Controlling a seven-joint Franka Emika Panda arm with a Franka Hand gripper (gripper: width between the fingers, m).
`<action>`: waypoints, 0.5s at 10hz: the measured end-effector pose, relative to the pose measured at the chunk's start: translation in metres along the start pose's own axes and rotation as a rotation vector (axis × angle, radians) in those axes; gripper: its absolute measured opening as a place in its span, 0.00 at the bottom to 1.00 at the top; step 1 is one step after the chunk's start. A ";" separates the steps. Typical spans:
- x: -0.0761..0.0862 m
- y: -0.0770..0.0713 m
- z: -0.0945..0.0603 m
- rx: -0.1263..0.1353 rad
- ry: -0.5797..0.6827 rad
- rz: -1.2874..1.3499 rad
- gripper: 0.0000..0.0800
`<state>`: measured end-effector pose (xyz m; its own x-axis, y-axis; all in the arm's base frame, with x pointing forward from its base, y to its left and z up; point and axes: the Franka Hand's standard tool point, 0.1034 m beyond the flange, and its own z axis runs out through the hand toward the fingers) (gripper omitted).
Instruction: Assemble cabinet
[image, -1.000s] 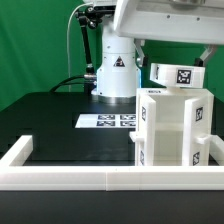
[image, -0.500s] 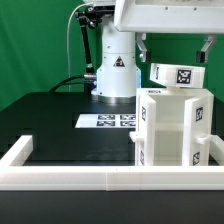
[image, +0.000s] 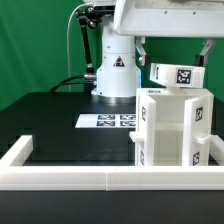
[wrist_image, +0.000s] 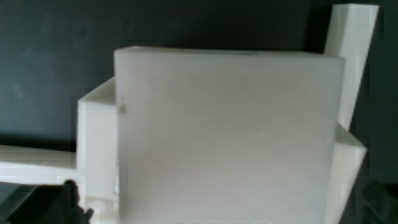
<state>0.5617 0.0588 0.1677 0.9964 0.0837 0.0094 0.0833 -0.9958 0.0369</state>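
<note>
The cabinet body (image: 170, 130) is set beside the marker board (image: 107, 121), to the exterior view's right; the jaws are spread, empty; its tilted top panel (image: 176, 72) could be dislodged by a misaligned descent.

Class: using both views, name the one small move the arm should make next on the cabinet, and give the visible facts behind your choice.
Probably lower the gripper slightly. Its fingers stand wide apart, holding nothing, just above the small tagged piece that lies on top of the cabinet body. Closing at this height would likely catch only air. Once lower, the fingers would straddle the piece.
</note>
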 end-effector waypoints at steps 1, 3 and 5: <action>-0.002 0.000 0.005 -0.003 -0.012 -0.001 1.00; -0.003 0.000 0.006 -0.004 -0.030 -0.001 1.00; -0.004 0.000 0.007 -0.004 -0.031 -0.001 0.84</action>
<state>0.5582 0.0585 0.1610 0.9963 0.0833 -0.0215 0.0841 -0.9956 0.0407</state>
